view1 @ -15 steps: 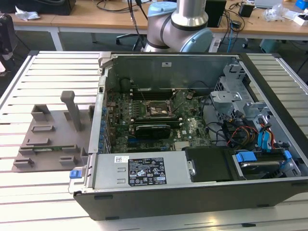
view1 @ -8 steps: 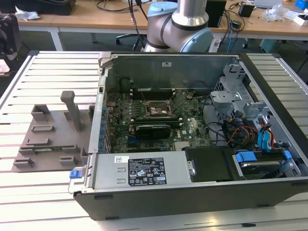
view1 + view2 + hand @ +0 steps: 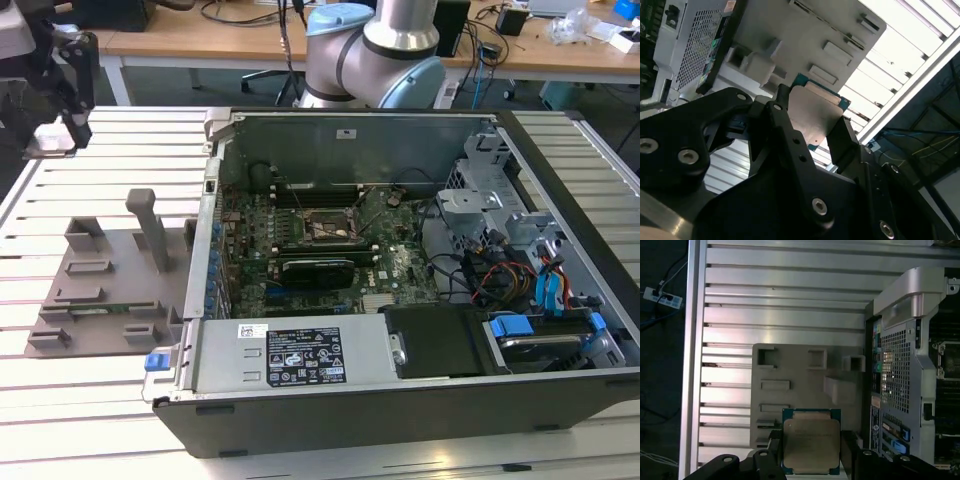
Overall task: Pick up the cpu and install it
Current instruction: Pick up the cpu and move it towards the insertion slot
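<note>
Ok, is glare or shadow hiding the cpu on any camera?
First wrist view: the cpu lid is evenly lit, with a mild sheen and no glare over its edges. Second wrist view: the table slats behind it wash out white, and the cpu looks dull but its outline shows. Exterior view: the computer case interior is dim.

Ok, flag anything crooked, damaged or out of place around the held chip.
Nothing stands out. The cpu sits square in the gripper, its edges in line with the fingers, with no visible damage. The grey fixture plate beyond it lies flat on the slatted table.
</note>
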Controlling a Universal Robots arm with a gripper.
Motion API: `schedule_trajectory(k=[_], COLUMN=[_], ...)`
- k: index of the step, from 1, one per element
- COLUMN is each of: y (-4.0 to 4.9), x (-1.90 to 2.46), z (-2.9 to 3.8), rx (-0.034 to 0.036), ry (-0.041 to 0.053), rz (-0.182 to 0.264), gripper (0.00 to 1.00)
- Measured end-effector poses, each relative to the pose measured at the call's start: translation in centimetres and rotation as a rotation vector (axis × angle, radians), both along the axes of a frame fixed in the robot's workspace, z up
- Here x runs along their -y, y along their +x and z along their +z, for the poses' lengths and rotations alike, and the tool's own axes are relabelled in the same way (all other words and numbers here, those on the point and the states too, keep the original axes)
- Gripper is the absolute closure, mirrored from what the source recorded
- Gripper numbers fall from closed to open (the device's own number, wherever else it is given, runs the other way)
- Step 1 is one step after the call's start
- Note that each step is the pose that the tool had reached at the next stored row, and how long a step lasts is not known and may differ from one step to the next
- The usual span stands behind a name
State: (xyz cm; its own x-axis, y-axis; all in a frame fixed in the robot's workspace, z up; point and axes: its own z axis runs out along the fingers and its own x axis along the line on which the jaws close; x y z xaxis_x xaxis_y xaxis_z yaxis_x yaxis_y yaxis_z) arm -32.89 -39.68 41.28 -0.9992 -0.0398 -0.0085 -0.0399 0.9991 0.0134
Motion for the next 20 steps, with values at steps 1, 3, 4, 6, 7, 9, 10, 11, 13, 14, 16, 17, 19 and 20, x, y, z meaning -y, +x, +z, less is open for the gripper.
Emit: schedule_trajectory(k=[1, 3, 4, 6, 7, 9, 10, 11, 13, 14, 16, 17, 19, 20], y=[1.13, 4.53, 4.79, 5.09, 5.25, 5.68, 5.92, 6.08, 6.31, 6.38, 6.73, 6.86, 7.21, 7.36], x=[0.00, 0.00, 0.00, 0.00, 0.00, -0.01, -0.01, -0.01, -0.01, -0.01, -0.01, -0.01, -0.01, -0.01], z=[0.00, 0.00, 0.00, 0.00, 0.00, 0.00, 0.00, -0.01, -0.01, -0.02, -0.03, -0.03, -0.03, -0.03], rx=[-0.0003, -0.0008, -0.0008, -0.0008, -0.0008, -0.0009, -0.0010, -0.0010, -0.0010, -0.0010, -0.0010, -0.0010, -0.0010, -0.0010], ry=[-0.0002, -0.0004, -0.0004, -0.0004, -0.0004, -0.0004, -0.0004, -0.0004, -0.0004, -0.0003, -0.0004, -0.0004, -0.0004, -0.0004], rz=[0.000, 0.000, 0.000, 0.000, 0.000, 0.000, 0.000, 0.000, 0.000, 0.000, 0.000, 0.000, 0.000, 0.000], gripper=[0.45, 0.45, 0.45, 0.45, 0.45, 0.45, 0.45, 0.45, 0.45, 0.45, 0.45, 0.45, 0.45, 0.45])
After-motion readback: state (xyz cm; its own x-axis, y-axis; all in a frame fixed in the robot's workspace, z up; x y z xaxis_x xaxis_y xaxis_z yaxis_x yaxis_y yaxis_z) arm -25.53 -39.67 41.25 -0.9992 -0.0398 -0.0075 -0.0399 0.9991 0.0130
